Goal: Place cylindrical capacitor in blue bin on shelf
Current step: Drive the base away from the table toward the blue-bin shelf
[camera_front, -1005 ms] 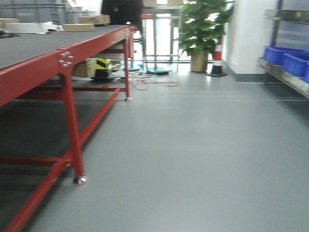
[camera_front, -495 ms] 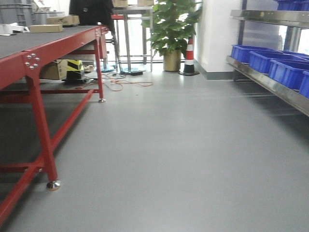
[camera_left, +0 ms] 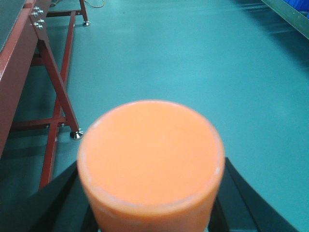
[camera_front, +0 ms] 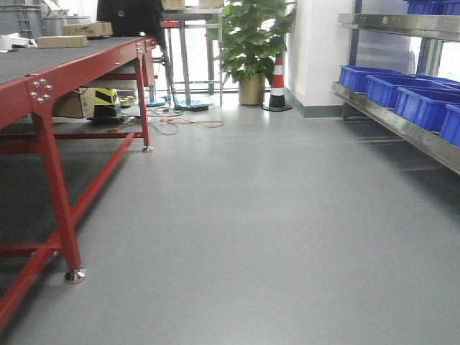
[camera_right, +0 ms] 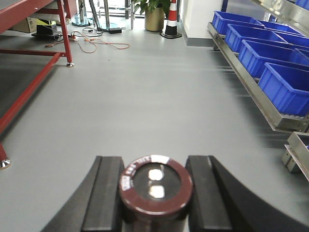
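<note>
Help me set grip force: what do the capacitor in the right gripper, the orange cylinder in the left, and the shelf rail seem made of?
The cylindrical capacitor in the right gripper: glossy dark sleeve, probably plastic, ringing a mirror-like top, likely metal. The orange cylinder in the left gripper: matte; plastic or rubber, unclear. The shelf rail: shiny metal, steel-like.

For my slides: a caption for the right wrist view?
Right gripper holds the cylindrical capacitor over the grey floor; blue bins line the shelf at right.
</note>
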